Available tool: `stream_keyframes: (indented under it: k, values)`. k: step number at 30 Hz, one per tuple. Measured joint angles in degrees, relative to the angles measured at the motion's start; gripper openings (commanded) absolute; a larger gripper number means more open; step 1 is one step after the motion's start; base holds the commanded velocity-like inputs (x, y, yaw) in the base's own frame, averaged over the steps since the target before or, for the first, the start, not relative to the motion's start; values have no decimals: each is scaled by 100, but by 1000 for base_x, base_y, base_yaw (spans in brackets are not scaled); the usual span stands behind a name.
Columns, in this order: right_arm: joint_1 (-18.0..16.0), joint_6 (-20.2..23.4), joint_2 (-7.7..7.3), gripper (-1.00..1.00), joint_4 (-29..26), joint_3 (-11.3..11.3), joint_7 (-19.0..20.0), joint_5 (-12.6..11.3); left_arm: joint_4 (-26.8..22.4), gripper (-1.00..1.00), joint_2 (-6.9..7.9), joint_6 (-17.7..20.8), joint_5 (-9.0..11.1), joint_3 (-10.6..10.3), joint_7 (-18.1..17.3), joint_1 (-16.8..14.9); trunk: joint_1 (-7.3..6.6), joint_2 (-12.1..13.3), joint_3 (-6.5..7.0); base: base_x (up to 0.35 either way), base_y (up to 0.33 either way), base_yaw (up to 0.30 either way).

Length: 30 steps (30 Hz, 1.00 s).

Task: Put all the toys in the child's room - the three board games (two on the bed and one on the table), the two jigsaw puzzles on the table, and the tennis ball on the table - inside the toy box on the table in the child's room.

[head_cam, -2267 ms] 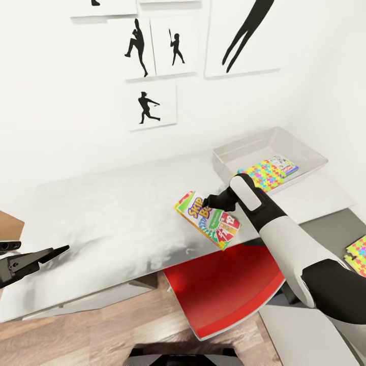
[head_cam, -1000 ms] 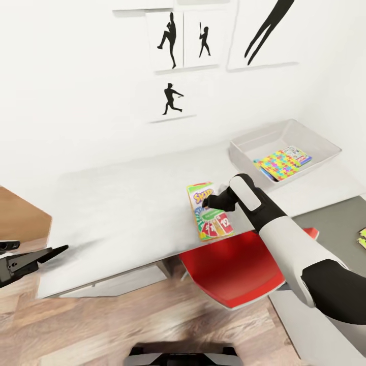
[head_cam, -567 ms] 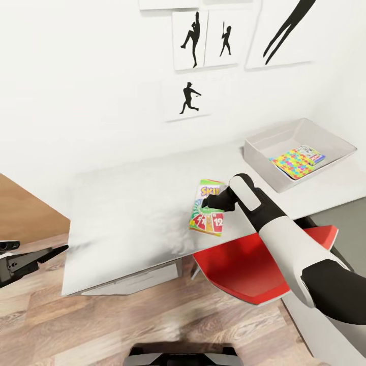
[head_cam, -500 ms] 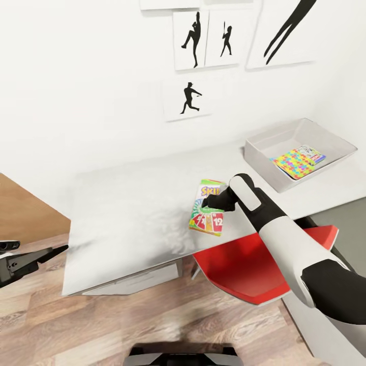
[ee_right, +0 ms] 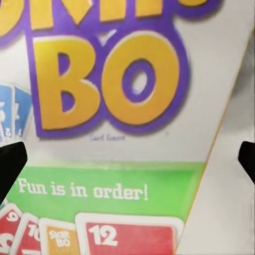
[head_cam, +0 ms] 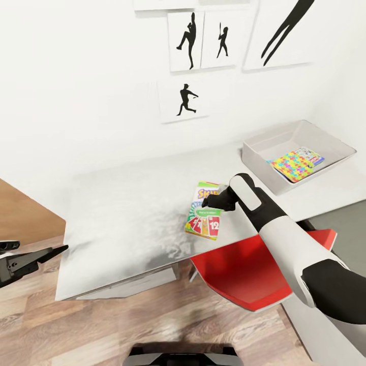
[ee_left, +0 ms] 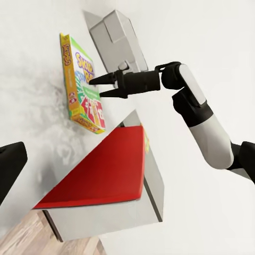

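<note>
Step in hand: the Skip-Bo board game (head_cam: 204,210). It lies flat on the pale grey tabletop (head_cam: 122,203), near the front edge, well apart from the toy box (head_cam: 264,168) at the far right of the same surface.

Right end effector (head_cam: 205,205) is directly above the Skip-Bo box. In the left wrist view its fingers (ee_left: 101,79) stand apart, tips pointed at the box face and seemingly just short of it. In the right wrist view the two tips sit at either edge with the lid print between them. So jaws apart, nothing held.

Left end effector (head_cam: 48,252) hangs low, off the tabletop's left end over the wood floor; can't tell whether it's apart or together.

Toy box already holds a jigsaw puzzle (head_cam: 292,163) and a small blue-edged game box (head_cam: 310,154) beside it.

My read of the next move: the box is thin and flat, so a top-down pinch has little to bite. Probably needs a grip across an edge, maybe the overhang at the tabletop's front, then lift and carry right to the toy box.
</note>
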Motion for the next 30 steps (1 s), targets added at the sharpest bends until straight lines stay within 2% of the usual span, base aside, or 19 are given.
stream_keyframes:
  k: [14, 30]
  values:
    - [-72, -16, -8, 100, -5, -10, -22, 57, -1, 100, 0, 0, 0, -7, 0, 0, 1, 0, 0, 27, -28, 0]
    - [-81, -290, 29, 100, 25, 3, -16, 86, -1, 100, -8, -5, 0, -8, 0, 0, 1, 0, 0, 0, 0, 0]
